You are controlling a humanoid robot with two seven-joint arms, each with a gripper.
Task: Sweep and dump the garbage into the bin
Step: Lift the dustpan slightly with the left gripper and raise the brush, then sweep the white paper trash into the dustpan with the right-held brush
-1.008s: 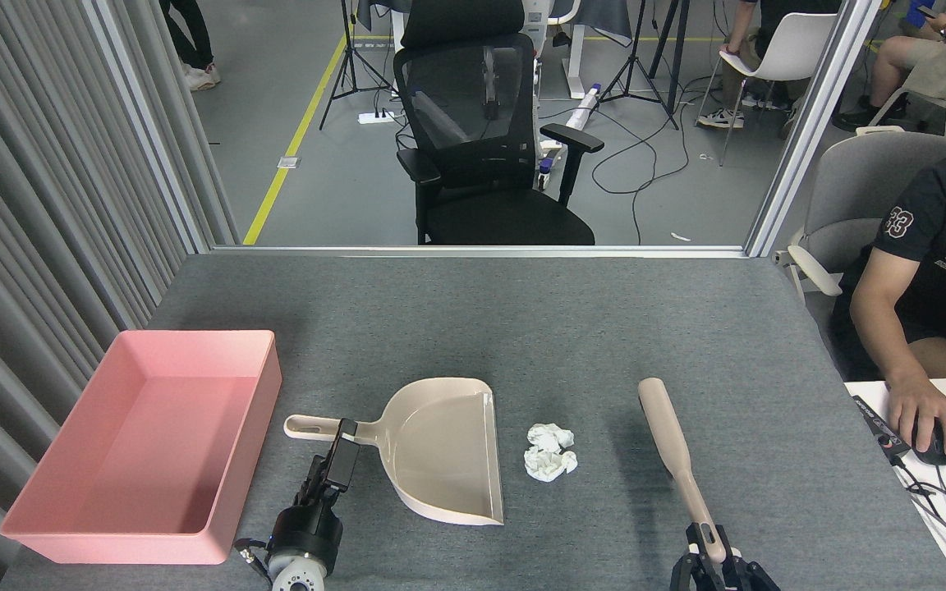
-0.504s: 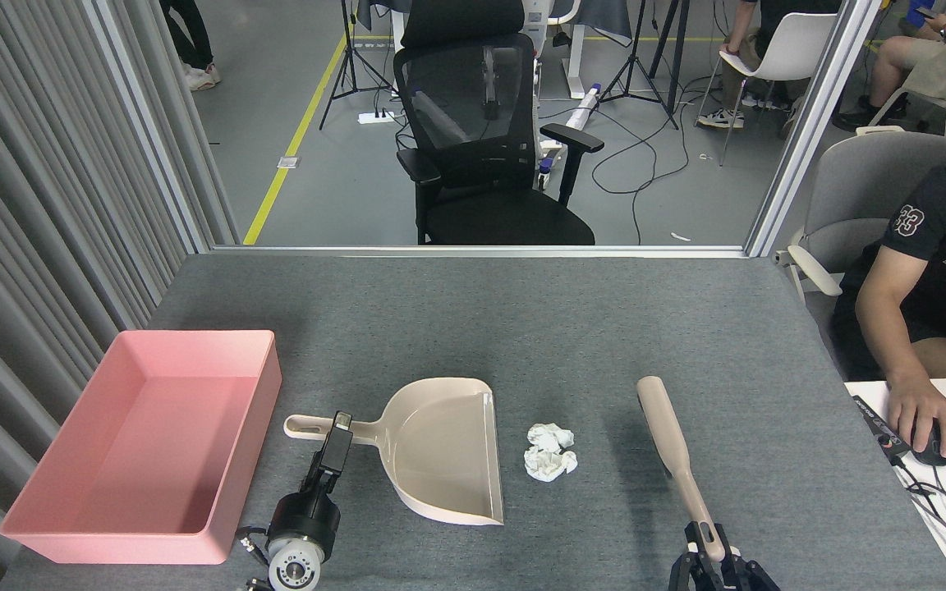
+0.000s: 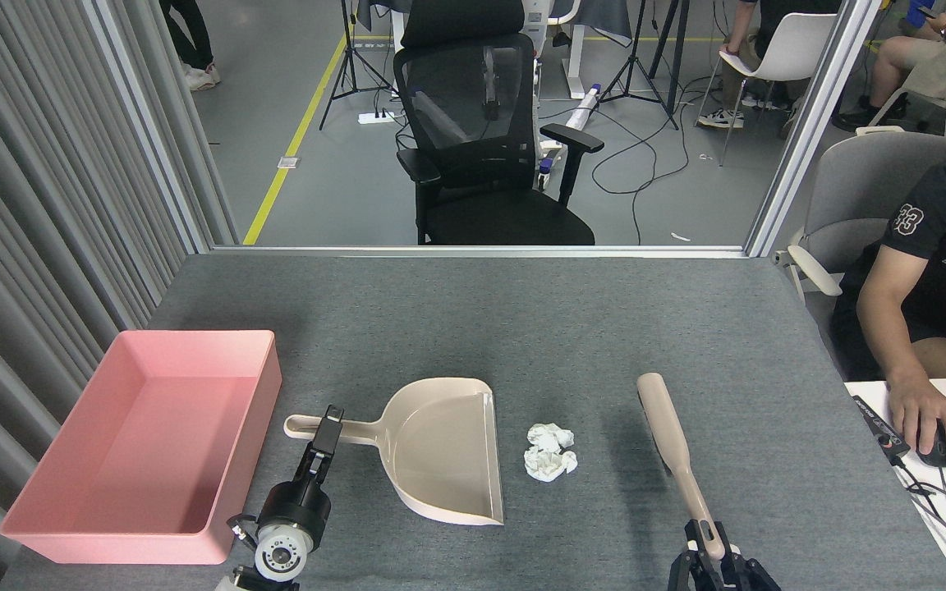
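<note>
The garbage (image 3: 549,451), a few crumpled white tissue wads, lies on the grey table just right of the beige dustpan's (image 3: 440,451) open mouth. The dustpan's handle points left toward the bin (image 3: 194,336), a pink tray that holds nothing. My left gripper (image 3: 328,423) reaches up from the bottom edge to the dustpan handle; it is dark and seen end-on, so its jaws are unclear. At the bottom right my right gripper (image 3: 711,548) is shut on the handle of a beige brush (image 3: 664,423), whose head points away from me, right of the tissue.
A person's hand (image 3: 920,414) rests on a mouse on a white desk at the right edge. A grey curtain (image 3: 38,246) runs along the left side. A black office chair (image 3: 481,148) stands beyond the table's far edge.
My left gripper has swung left and forward, from beside the dustpan's neck onto its handle. The brush in my right gripper has barely moved.
</note>
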